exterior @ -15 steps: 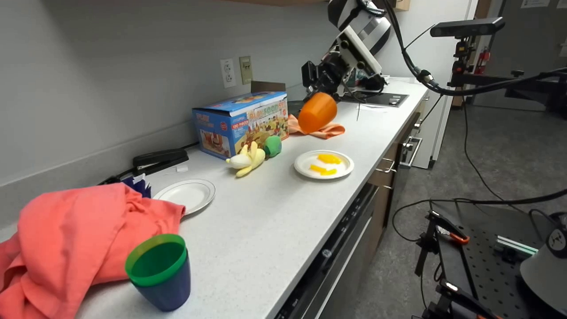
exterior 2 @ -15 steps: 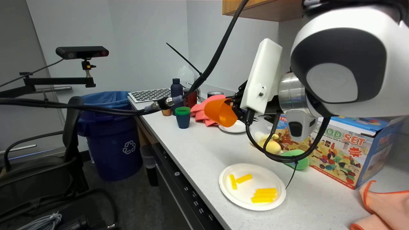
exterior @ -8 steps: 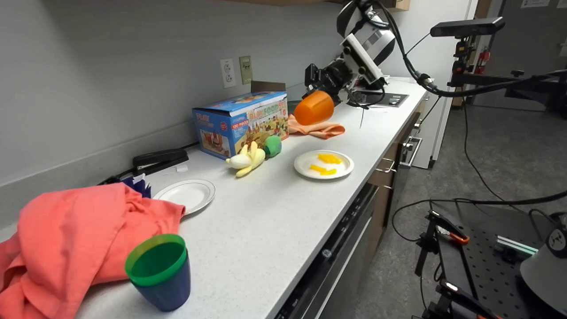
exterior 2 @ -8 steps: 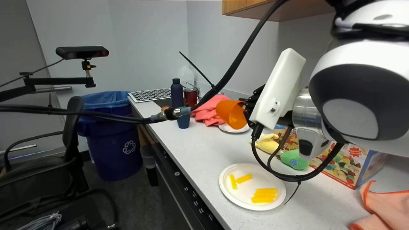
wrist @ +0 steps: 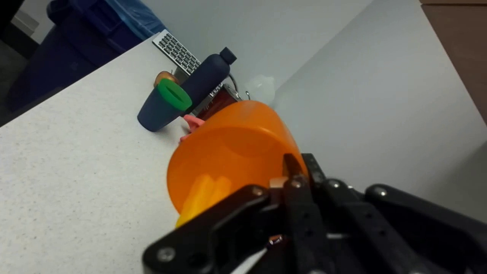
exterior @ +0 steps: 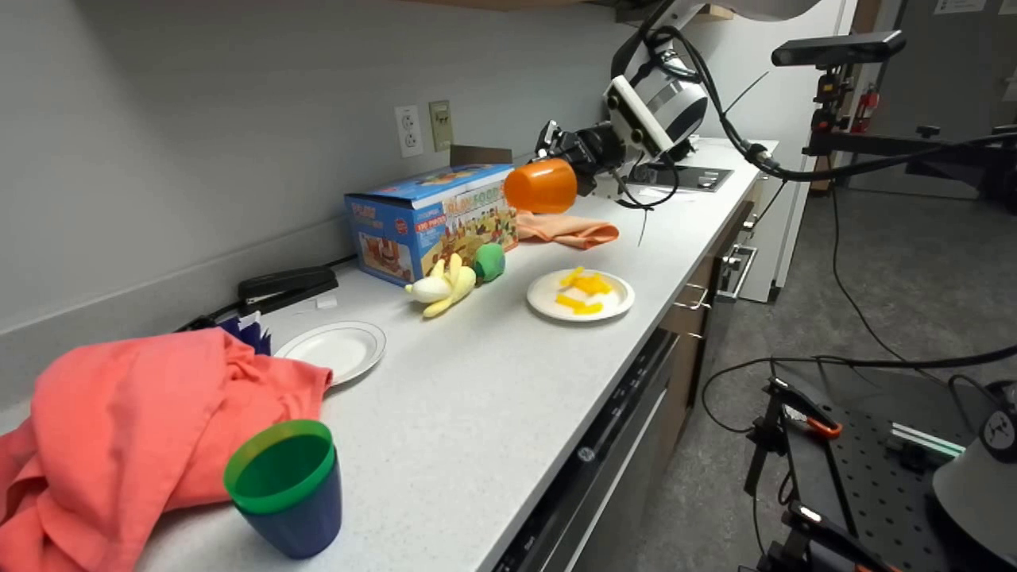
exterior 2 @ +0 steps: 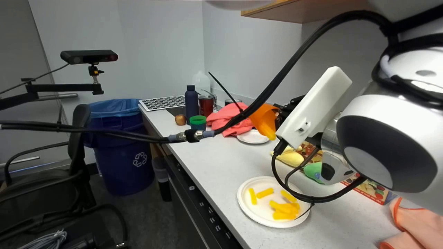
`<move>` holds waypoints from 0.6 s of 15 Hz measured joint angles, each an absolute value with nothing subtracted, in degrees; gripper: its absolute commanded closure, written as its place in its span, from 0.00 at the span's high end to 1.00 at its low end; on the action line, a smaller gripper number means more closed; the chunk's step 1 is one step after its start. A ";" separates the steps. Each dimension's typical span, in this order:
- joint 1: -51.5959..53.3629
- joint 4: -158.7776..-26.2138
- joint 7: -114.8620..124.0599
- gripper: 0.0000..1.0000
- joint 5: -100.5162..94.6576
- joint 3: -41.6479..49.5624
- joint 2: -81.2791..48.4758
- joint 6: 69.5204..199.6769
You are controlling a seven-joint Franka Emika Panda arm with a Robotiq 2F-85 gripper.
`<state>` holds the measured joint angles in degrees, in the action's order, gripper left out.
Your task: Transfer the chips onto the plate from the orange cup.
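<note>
My gripper [wrist: 303, 163] is shut on the wall of the orange cup [wrist: 247, 118], one finger inside and one outside. The cup is held in the air above the counter, in both exterior views [exterior: 540, 187] [exterior 2: 260, 119]. It lies tipped on its side, its mouth facing back toward the gripper. A few yellow chips [wrist: 201, 196] lie inside at its lower rim in the wrist view. The white plate [exterior 2: 247, 212] rests on the counter below, with several yellow chips [exterior 2: 285, 208] on it. The plate also shows in an exterior view [exterior: 548, 300]; it is not in the wrist view.
A play-food box [exterior: 433, 218], toy banana [exterior: 443, 286] and green toy [exterior: 489, 262] stand beside the plate toward the wall. A plain white plate [exterior: 342, 349], red cloth [exterior: 159, 429] and green-and-blue cup [exterior: 286, 485] are farther along. Hanging cables [exterior 2: 294, 65] loop from the arm.
The orange cup has tipped further, its mouth turning downward toward the gripper. In the exterior views it shifted left in one and right in the other. More chips have landed on the plate.
</note>
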<state>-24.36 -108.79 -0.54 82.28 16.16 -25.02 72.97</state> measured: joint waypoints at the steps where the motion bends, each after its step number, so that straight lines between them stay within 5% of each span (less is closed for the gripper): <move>1: -24.36 -108.89 0.15 0.01 83.47 16.16 -25.26 72.97; 9: -24.19 -108.63 7.38 0.01 84.33 16.32 -25.93 73.18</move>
<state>-24.19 -108.63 7.38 84.33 16.32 -25.93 73.18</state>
